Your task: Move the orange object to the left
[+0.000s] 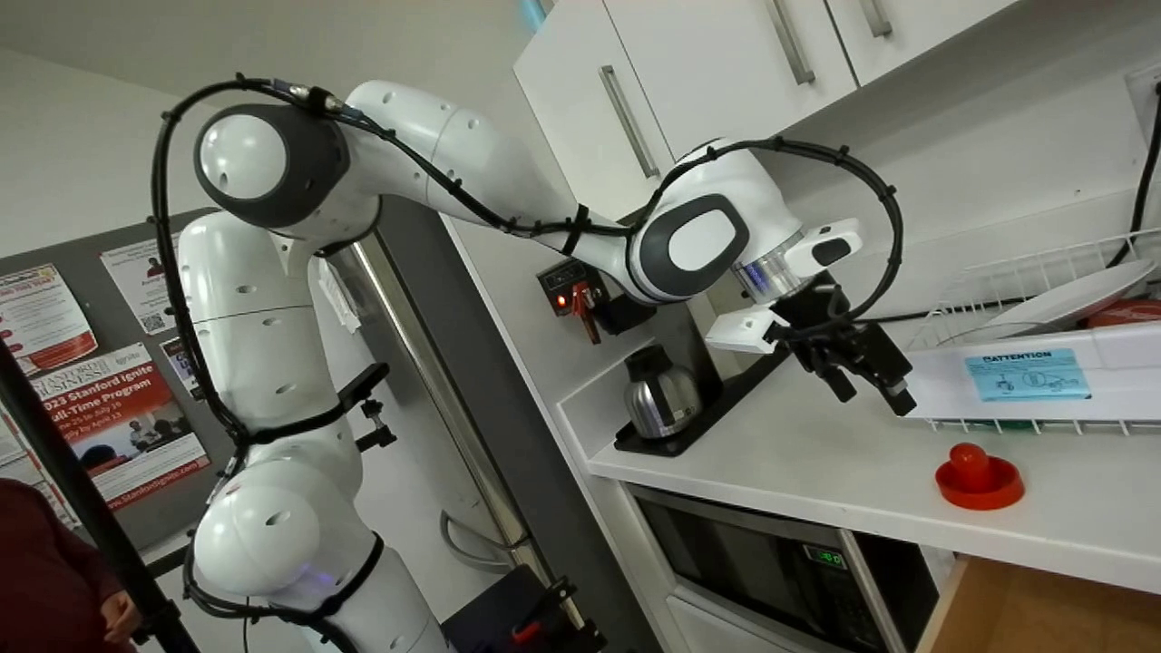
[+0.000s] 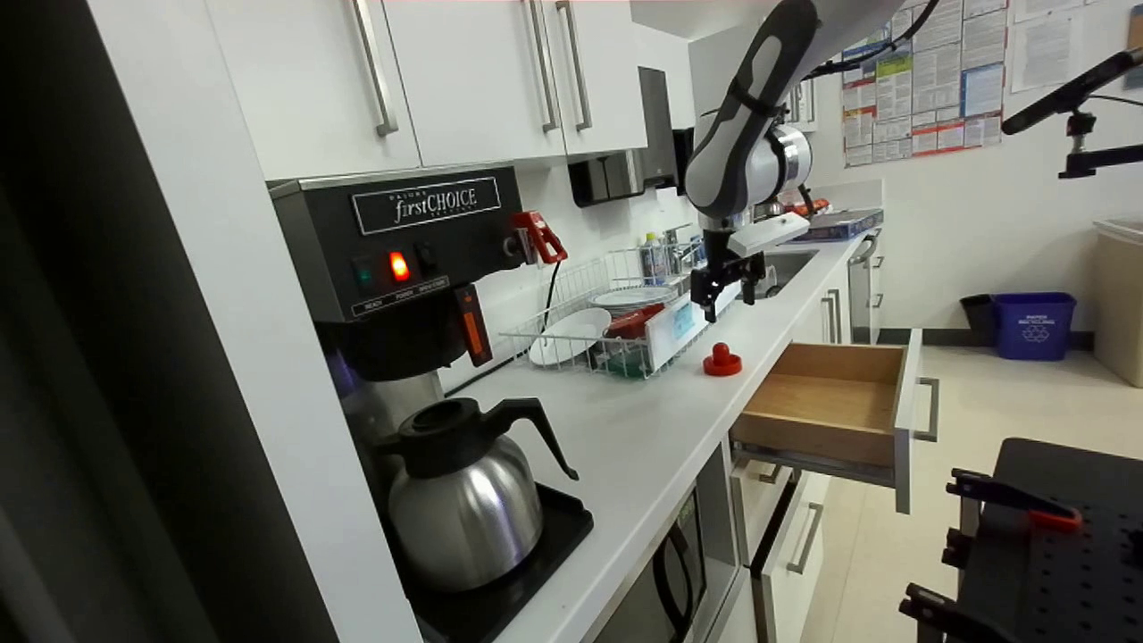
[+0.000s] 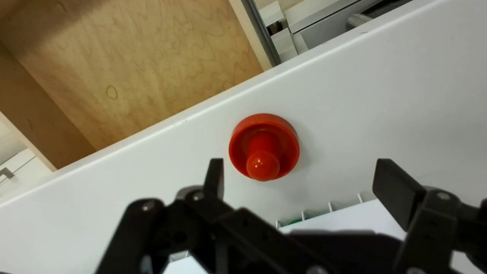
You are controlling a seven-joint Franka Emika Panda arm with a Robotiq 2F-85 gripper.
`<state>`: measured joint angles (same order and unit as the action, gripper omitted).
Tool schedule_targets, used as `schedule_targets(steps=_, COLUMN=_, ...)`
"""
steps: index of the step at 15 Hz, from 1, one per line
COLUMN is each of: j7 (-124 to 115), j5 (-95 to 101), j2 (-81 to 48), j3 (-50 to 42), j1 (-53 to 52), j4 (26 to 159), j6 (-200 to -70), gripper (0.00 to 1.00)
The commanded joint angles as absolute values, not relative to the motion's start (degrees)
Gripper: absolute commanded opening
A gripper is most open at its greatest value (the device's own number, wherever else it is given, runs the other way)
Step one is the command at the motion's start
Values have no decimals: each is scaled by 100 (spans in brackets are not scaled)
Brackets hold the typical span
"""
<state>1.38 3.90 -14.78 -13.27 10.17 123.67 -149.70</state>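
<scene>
Red-orange air-hockey mallet sits upright, knob up, on the white worktop in front of the wire dish rack, near it but not touching. Robotiq gripper hangs at the rack's front side, higher than the mallet and apart from it; jaws spread wide, worktop showing between them. White panel with blue ATTENTION label runs along the rack's front; tilted white plate in the rack. Wooden-floored drawer is pulled out below the worktop, in front of the rack, past the mallet. Off one end of the rack, well apart: black First Choice coffee brewer, one light glowing orange-red, steel carafe on its base. Sink lies past the rack's opposite end. Microwave is under the worktop, on the brewer side of the rack, green display lit. White Franka arm shows in both exterior views, its wrist end by the rack's front.
</scene>
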Motion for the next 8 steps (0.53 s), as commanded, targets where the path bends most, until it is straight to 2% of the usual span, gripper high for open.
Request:
schedule_targets(steps=1, j7=248, j5=512, j2=-1963, j3=-1282, j1=1096, j4=12133, j6=-15403, gripper=100)
schedule_targets(steps=8, j7=65, j5=471, j2=-2785, j3=-1361, j1=1116, j4=11716, j6=-15970, gripper=100)
